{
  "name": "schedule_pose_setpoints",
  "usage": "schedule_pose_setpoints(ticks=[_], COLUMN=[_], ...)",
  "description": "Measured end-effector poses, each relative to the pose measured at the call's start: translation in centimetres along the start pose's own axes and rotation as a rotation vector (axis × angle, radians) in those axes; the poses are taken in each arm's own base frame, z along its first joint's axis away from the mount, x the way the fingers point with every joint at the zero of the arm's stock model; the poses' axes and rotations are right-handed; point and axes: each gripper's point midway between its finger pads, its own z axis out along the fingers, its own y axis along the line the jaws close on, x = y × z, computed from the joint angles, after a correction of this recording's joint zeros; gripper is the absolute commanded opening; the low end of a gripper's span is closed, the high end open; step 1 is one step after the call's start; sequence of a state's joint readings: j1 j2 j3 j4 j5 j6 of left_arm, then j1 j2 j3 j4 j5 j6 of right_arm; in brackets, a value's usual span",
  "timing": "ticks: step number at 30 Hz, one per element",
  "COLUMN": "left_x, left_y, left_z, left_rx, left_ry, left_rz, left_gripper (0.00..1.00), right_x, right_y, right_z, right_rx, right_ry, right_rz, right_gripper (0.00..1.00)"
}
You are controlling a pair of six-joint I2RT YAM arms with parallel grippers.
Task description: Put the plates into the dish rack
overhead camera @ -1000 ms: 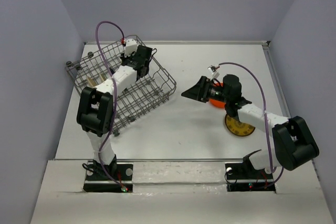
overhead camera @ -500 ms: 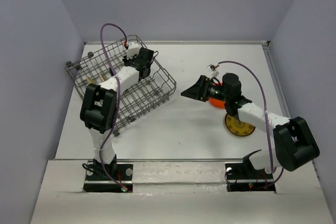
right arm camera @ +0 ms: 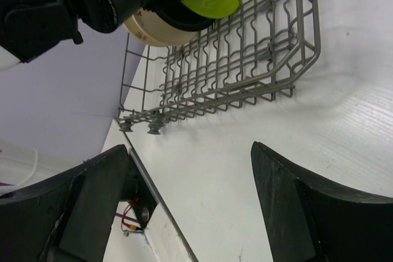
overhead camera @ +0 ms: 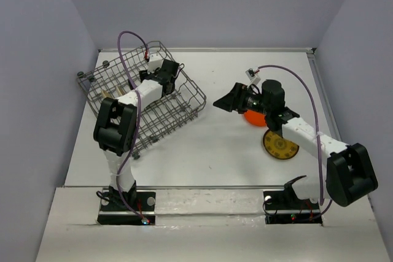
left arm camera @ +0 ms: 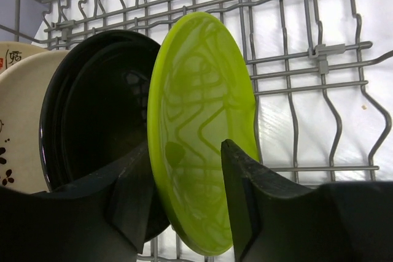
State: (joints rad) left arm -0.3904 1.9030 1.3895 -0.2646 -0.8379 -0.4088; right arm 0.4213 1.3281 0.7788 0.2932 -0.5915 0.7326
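Left wrist: left claw [left arm camera: 184,151] agape astride lime green plate [left arm camera: 199,90] in dish rack [left arm camera: 307,59]; right claw [right arm camera: 189,148] agape over table [right arm camera: 319,127]

White counter [overhead camera: 215,151] carries the dish rack [overhead camera: 163,121] at its left-rear, set at an angle to the counter's edges, w/ one corner reaching toward the middle. On the right half 2 plates lie flat: the orange plate [overhead camera: 253,118], only partly visible from the top cam, & the yellow-brown patterned plate [overhead camera: 279,146] just beside it, closer to the near edge.
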Motion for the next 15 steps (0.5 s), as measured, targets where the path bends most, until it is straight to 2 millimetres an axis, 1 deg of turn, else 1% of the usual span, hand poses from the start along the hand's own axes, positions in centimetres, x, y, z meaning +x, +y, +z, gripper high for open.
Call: schedule_pose_setpoints(ticks=[1, 2, 3, 5, 7, 9, 11, 13, 14, 15], left_x=[0.2, 0.2, 0.3, 0.3, 0.0, -0.9, -2.2, -3.6, -4.4, -4.9], left_y=[0.1, 0.1, 0.1, 0.0, 0.1, 0.2, 0.6, 1.1, 1.3, 1.4], left_z=[0.0, 0.0, 0.0, 0.0, -0.3, -0.9, -1.8, -2.8, -3.5, -4.0], left_rx=[-0.002, -0.002, -0.002, 0.003, 0.014, 0.03, 0.049, 0.07, 0.083, 0.094], left_ry=[0.003, 0.004, 0.005, 0.006, 0.005, -0.007, -0.027, -0.049, -0.063, -0.073], left_rz=[0.003, 0.005, 0.005, 0.004, -0.002, -0.022, -0.048, -0.077, -0.093, -0.104], left_gripper=[0.64, 0.68, 0.69, 0.71, 0.72, 0.74, 0.78, 0.81, 0.86, 0.88], right_x=[-0.4, -0.8, -1.4, -1.9, -2.2, -2.4, -2.6, -2.9, -3.3, -3.7], right_y=[0.2, 0.3, 0.6, 0.6, 0.2, -0.4, -0.9, -1.7, -2.2, -2.8], right_z=[-0.1, -0.1, -0.2, -0.2, -0.2, -0.3, -0.4, -0.6, -0.8, -1.0], right_rx=[0.006, 0.011, 0.015, 0.03, 0.057, 0.093, 0.12, 0.157, 0.181, 0.204], right_ry=[-0.011, -0.022, -0.039, -0.055, -0.066, -0.074, -0.079, -0.091, -0.1, -0.113], right_rz=[-0.011, -0.022, -0.035, -0.045, -0.047, -0.046, -0.044, -0.043, -0.044, -0.041], right_gripper=[0.86, 0.85, 0.84, 0.83, 0.83, 0.82, 0.8, 0.73, 0.69, 0.65])
